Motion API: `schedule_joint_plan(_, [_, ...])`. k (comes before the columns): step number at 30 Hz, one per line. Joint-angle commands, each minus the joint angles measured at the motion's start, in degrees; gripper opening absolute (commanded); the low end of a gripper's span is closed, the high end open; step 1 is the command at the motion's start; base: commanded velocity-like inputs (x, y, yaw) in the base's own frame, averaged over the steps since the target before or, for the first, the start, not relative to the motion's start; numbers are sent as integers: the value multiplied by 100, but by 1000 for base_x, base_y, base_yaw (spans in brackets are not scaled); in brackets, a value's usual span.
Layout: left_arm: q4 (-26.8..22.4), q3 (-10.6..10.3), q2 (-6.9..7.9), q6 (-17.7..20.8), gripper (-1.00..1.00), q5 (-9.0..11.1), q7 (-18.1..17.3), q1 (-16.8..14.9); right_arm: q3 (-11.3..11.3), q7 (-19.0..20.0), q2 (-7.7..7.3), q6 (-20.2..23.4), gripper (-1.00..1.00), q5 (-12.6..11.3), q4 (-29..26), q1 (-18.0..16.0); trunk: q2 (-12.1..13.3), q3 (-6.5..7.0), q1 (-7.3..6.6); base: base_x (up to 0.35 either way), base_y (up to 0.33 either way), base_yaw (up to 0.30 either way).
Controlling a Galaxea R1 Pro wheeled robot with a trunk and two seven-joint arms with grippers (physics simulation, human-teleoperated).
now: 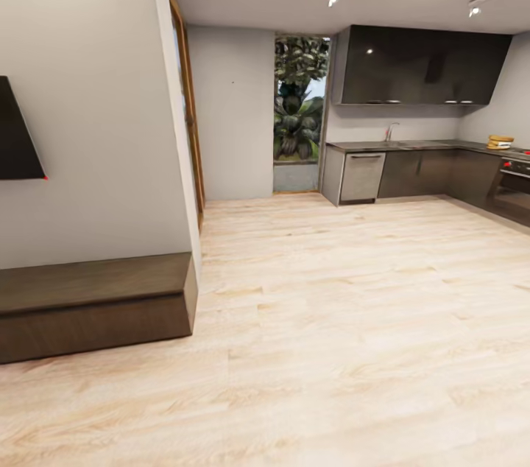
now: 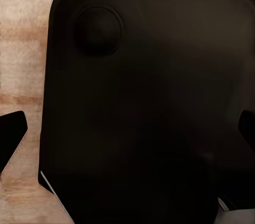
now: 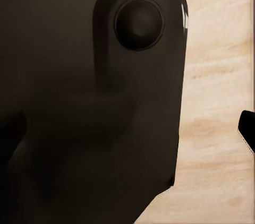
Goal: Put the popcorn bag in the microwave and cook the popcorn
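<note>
The kitchen lies far ahead on the right in the head view. Its long dark grey countertop point(image 1: 427, 146) runs over dark cabinet fronts. The popcorn bag, the popcorn and the microwave are out of view. In the left wrist view my left gripper point(image 2: 127, 134) hangs over the robot's black base point(image 2: 143, 102), its dark fingertips point(image 2: 11, 139) far apart at the picture's edges, open and empty. My right gripper point(image 3: 127, 131) also hangs over the black base, one fingertip point(image 3: 247, 131) clear against the wooden floor, open with nothing in it.
Pale wooden floor point(image 1: 331, 320) stretches to the kitchen. A low dark wooden bench point(image 1: 96, 305) and a wall corner point(image 1: 177, 157) stand close on the left. A silver appliance front point(image 1: 362, 177), a built-in oven point(image 1: 515, 187) and a yellowish stack point(image 1: 501, 141) mark the kitchen.
</note>
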Motion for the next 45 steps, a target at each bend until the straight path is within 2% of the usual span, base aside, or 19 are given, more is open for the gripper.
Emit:
schedule_joint_plan(1, [-6,-1,-1,-8,100,41,2,1,0,-6,-1,-28,100,5,6,-2,-2,-4,3,326,0,0])
schedule_joint_plan(38, [-6,16,-2,-63,100,19,2,1,-17,-5,2,-53,100,15,7,-2,-2,-4,3,326,0,0])
schedule_joint_plan(45, [-6,17,-1,-66,100,15,2,1,-19,-6,2,-53,100,4,7,-2,-2,-4,3,49,0,-161])
